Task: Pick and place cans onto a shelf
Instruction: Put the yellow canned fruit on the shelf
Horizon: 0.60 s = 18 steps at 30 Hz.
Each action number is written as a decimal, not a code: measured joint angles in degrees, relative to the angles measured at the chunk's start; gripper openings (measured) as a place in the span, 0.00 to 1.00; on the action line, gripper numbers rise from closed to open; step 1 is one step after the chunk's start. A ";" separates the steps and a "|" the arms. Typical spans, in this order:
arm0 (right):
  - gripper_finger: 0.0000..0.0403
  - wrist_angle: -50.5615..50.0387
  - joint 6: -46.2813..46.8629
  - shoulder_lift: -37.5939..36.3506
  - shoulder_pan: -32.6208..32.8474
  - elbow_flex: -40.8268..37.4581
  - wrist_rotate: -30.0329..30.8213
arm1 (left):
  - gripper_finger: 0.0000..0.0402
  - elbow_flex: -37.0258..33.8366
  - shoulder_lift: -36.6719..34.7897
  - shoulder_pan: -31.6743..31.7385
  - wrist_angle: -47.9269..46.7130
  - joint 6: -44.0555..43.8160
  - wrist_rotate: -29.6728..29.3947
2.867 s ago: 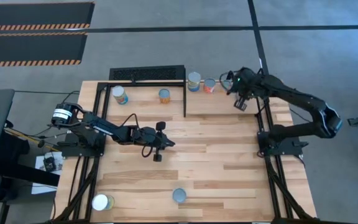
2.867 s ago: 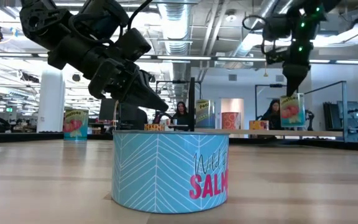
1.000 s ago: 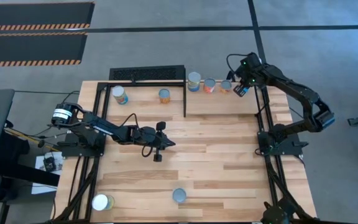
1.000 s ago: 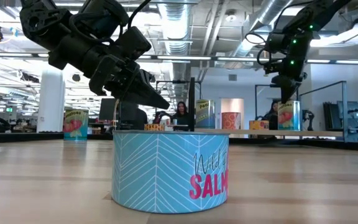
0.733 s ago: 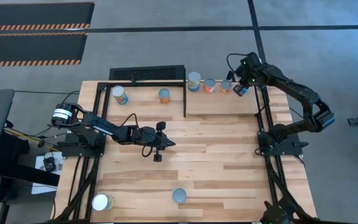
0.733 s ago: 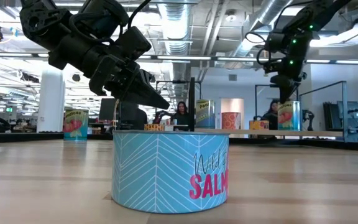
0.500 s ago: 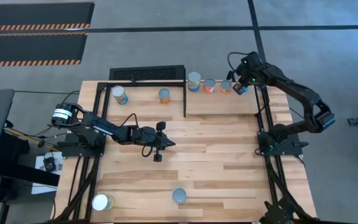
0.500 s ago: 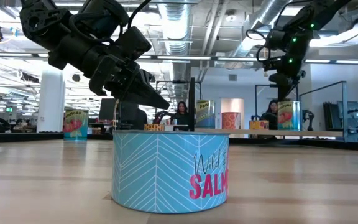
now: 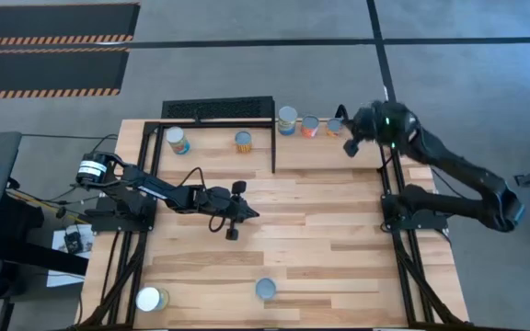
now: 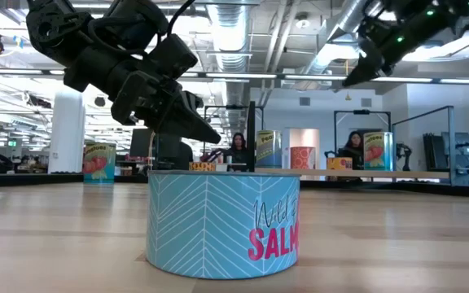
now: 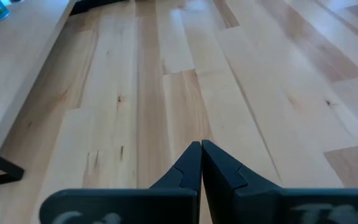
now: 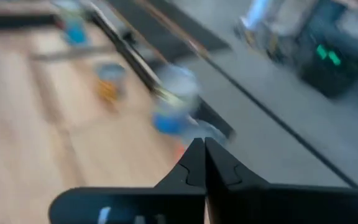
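Observation:
The shelf (image 9: 210, 145) runs along the right part of the table's far edge, and several cans stand on it. Left of it are a blue-and-yellow can (image 9: 178, 140) and an orange can (image 9: 243, 142), and on it is a row of four, the last of which (image 9: 334, 127) is farthest right. A blue can (image 9: 265, 290) and a white-topped can (image 9: 152, 299) stand near the table's front edge. The blue can fills the low view (image 10: 222, 224). My right gripper (image 9: 350, 147) hangs shut in the air just near of the row's right end. My left gripper (image 9: 233, 215) is shut above mid-table, with nothing in it.
A black upright bar (image 9: 274, 145) stands at the shelf's left end. A black mesh panel (image 9: 217, 108) lies behind the table's left part. Black frame posts (image 9: 389, 184) stand at both table sides. Bare wood lies between the shelf and the two front cans. People show in the room beyond.
My right gripper has risen off the can at the right end of the shelf's row, which stays standing there. It has tipped from pointing steeply down to nearly level.

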 joint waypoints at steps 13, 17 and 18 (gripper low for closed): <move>0.01 39.28 4.86 -9.34 26.97 -25.93 4.40 | 0.00 0.00 -8.55 -0.37 -3.23 0.15 0.77; 0.01 43.30 3.40 -9.31 34.65 -29.39 11.28 | 0.00 -2.74 -10.24 -0.37 0.39 0.12 0.74; 0.01 43.79 3.34 -9.31 36.52 -29.97 12.87 | 0.00 -4.39 -10.55 -0.28 3.33 -0.19 0.73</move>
